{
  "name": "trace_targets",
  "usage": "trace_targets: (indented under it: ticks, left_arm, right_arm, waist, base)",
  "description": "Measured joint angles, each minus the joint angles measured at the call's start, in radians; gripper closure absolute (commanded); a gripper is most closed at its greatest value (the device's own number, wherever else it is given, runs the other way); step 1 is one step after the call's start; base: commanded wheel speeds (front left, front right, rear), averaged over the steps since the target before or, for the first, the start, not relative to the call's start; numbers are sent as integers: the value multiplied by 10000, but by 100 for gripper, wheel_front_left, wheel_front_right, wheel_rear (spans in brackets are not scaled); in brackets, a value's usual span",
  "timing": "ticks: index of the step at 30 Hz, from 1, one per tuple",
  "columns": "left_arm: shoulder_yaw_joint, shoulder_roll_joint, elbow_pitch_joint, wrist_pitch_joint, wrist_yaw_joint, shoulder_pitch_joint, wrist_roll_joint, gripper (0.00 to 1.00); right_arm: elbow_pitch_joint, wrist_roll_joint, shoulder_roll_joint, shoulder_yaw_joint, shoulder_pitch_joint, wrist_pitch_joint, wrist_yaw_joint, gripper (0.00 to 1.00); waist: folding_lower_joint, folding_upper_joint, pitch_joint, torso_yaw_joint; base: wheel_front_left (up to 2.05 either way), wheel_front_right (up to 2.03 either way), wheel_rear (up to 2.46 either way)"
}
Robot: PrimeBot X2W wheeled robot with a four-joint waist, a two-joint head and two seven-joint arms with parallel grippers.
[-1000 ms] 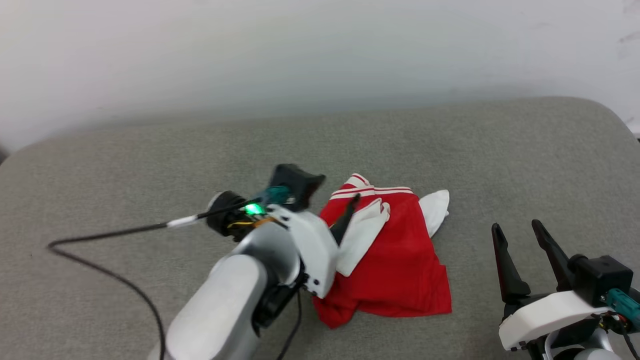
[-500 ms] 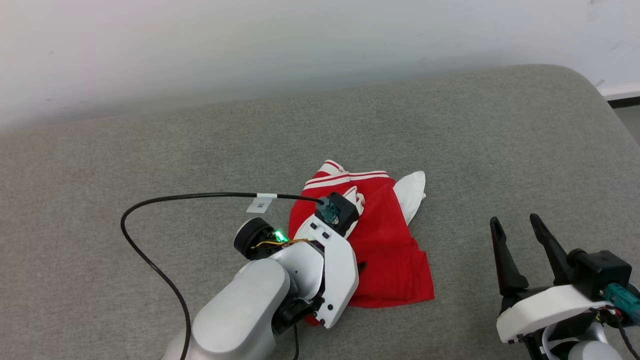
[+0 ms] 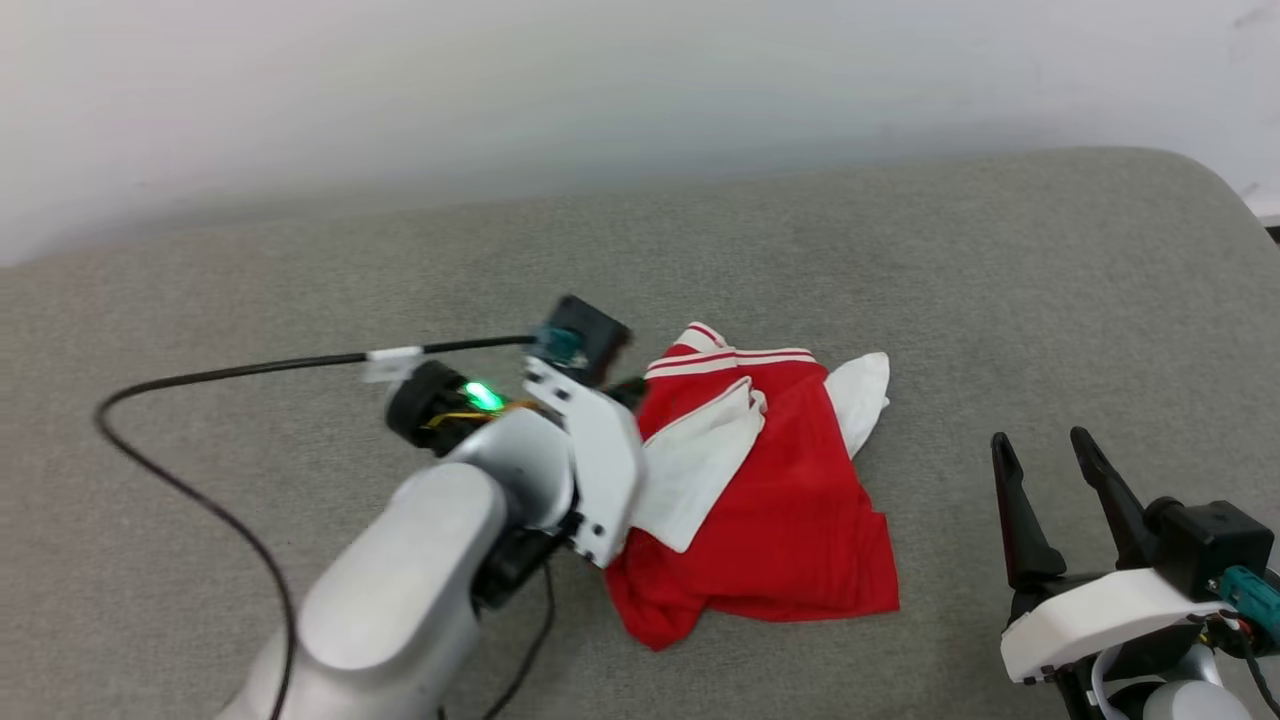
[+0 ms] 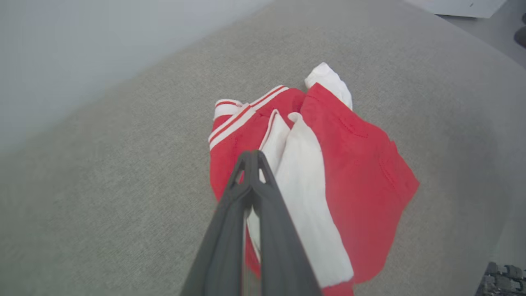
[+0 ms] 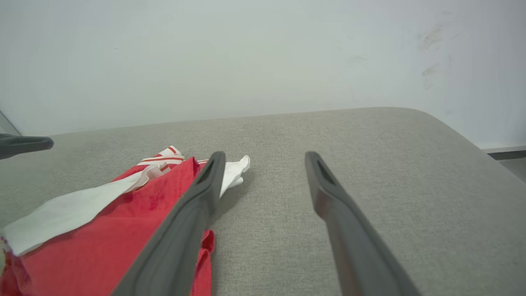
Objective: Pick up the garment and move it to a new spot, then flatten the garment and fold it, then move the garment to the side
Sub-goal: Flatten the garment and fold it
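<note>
The garment [image 3: 790, 510] lies crumpled on the grey cushion, red with a white sleeve [image 3: 700, 465] folded across it and stripe trim at its far edge; its lettering is hidden. My left gripper [image 4: 250, 155] is shut, its fingertips pressed together well above the garment's [image 4: 357, 164] left part, and I see no cloth between them. In the head view its dark fingers [image 3: 628, 388] peek out past the white wrist at the garment's left edge. My right gripper [image 3: 1040, 445] stands open to the right of the garment [image 5: 102, 230], apart from it, and its fingers [image 5: 205, 193] hold nothing.
The grey upholstered surface [image 3: 950, 270] runs back to a pale wall and curves off at the right. A black cable [image 3: 200, 375] loops from my left wrist over the left part of the surface. Bare fabric lies between the garment and my right gripper.
The head camera has shifted. My left arm, which was over the middle of the garment half a second ago, has swung back to its left edge. The right arm is still.
</note>
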Motion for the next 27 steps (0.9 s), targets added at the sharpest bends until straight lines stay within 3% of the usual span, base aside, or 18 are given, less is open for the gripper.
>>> trace_targets:
  ticks: [9, 13, 19, 26, 27]
  left_arm:
    - [1693, 1549, -1513, -897, 1630, 1804, -330, 100]
    - [2464, 1916, -2240, -1678, 2385, 2987, -476, 100]
    - [2878, 1885, -2792, -2953, 2970, 4251, -449, 100]
    - [2746, 1413, -2706, -4207, 3177, 4712, -159, 100]
    - [2694, 1338, -2675, -4334, 3168, 4708, -159, 76]
  right_arm:
    - [-194, -113, 2, -176, 45, 100, 0, 0]
    - [-318, -146, 0, -330, 167, 159, 0, 0]
    - [-462, -274, 2, -291, 197, 322, 0, 0]
    - [-587, -303, 0, -224, 209, 458, 0, 0]
    - [-606, -305, 0, -221, 236, 466, 0, 0]
  waist:
    - [0, 0, -192, 676]
    - [0, 0, -277, 914]
    - [0, 0, -392, 1126]
    - [0, 0, -610, 1128]
    - [0, 0, -641, 1129]
  base:
    - [0, 0, 0]
    - [0, 0, 0]
    - [0, 0, 0]
    - [0, 0, 0]
    - [0, 0, 0]
